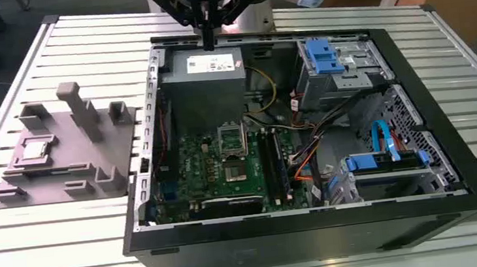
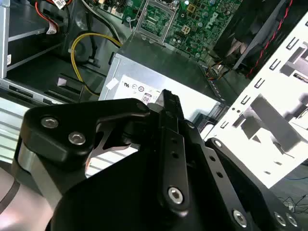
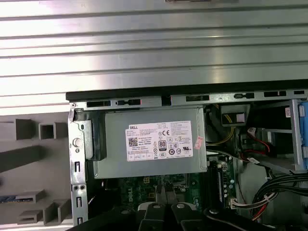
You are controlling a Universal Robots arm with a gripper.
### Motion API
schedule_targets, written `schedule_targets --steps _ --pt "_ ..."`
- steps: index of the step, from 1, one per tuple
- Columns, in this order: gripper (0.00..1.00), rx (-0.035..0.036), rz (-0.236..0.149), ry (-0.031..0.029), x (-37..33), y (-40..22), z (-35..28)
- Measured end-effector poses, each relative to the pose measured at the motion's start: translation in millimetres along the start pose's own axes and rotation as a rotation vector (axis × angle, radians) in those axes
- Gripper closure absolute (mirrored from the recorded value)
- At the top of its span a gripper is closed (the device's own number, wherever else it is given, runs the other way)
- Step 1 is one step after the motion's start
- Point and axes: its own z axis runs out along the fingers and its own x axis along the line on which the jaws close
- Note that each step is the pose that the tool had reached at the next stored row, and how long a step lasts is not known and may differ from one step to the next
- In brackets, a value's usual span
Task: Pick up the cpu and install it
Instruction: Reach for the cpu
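The gripper (image 1: 209,43) hangs with its black fingers drawn together and nothing visible between them. It points down over the far wall of the open computer case (image 1: 317,221), near the table's far edge in the exterior view. Just beneath its tip sits the grey power supply (image 1: 206,71) with a white label on top, tucked into the case's far corner on the exterior view's left. In the second wrist view the closed fingers (image 2: 169,120) run out over that same box (image 2: 159,72).

Nearer in the case lies the green motherboard (image 1: 216,175). Its square metal-framed CPU socket (image 1: 235,172) has a dark centre and lies open. A yellow cable (image 1: 267,85) loops beside the power supply, and drive bays with blue latches (image 1: 323,56) line the case's side on the exterior view's right.

The cpu (image 1: 34,150) is well apart from the gripper. It lies flat, silver top up, in a recess of the grey plastic fixture (image 1: 66,163). The fixture sits on the slatted metal table (image 1: 58,256) beside the case, towards the table's edge on the exterior view's left, with upright blocks around the chip.
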Motion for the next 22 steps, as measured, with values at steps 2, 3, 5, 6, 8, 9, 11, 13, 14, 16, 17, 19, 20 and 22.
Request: schedule_targets --steps 2,3,5,6,8,9,11,13,14,16,17,19,20,22 --pt "0.9 0.0 0.0 0.0 0.0 0.0 0.0" --pt "0.9 0.0 0.0 0.0 0.5 0.0 0.0" --pt "0.9 0.0 0.0 0.0 0.7 -0.1 0.0" --pt "0.9 0.0 0.0 0.0 1.0 -0.1 0.0" --pt "0.9 0.0 0.0 0.0 1.5 -0.1 0.0" --pt "0.9 0.0 0.0 0.0 1.6 -0.1 0.0" --pt "0.9 -0.0001 0.0 -0.0001 2.5 -0.2 0.0" --pt "0.9 0.0 0.0 0.0 3.6 -0.3 -0.1" --pt "0.9 0.0 0.0 0.0 4.4 -0.3 -0.1" --pt "0.9 0.0 0.0 0.0001 5.0 -0.3 -0.1" --pt "0.9 0.0 0.0 0.0001 5.2 -0.3 -0.1" --pt "0.9 0.0 0.0 0.0 5.8 -0.4 -0.1" --pt "0.9 0.0 0.0 0.0 6.1 -0.4 -0.1" --pt "0.9 0.0 0.0 0.0 6.7 -0.5 -0.1"
